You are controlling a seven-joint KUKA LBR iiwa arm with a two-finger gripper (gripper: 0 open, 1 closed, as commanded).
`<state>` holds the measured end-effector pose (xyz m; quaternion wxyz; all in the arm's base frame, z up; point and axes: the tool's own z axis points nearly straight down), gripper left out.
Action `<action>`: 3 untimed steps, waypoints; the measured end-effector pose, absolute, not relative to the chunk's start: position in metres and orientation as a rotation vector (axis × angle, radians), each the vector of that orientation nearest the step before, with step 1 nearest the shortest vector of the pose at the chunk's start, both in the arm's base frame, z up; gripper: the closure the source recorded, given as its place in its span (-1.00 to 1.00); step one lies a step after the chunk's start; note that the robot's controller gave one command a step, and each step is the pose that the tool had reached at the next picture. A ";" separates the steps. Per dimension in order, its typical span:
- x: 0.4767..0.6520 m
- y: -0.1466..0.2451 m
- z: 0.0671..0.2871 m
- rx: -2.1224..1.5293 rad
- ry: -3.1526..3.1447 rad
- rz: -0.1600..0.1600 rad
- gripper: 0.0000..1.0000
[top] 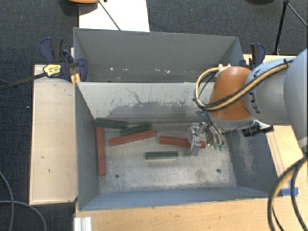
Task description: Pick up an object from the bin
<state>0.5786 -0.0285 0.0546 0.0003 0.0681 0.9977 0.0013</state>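
1. The gripper (pixel 195 146) sits low over the right end of a short red bar (pixel 172 140), right of centre in the bin (pixel 211 172); whether it is open or closed cannot be told.
2. A good grasp would likely straddle the bar's narrow width squarely, clear of the green bar (pixel 161 154) nearby.
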 end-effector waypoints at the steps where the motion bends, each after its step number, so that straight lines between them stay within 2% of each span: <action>1: 0.515 -0.013 0.068 0.076 3.132 0.000 1.00; 2: 0.510 -0.006 0.068 0.160 3.142 0.001 1.00; 3: 0.525 0.009 0.255 0.038 3.132 0.000 1.00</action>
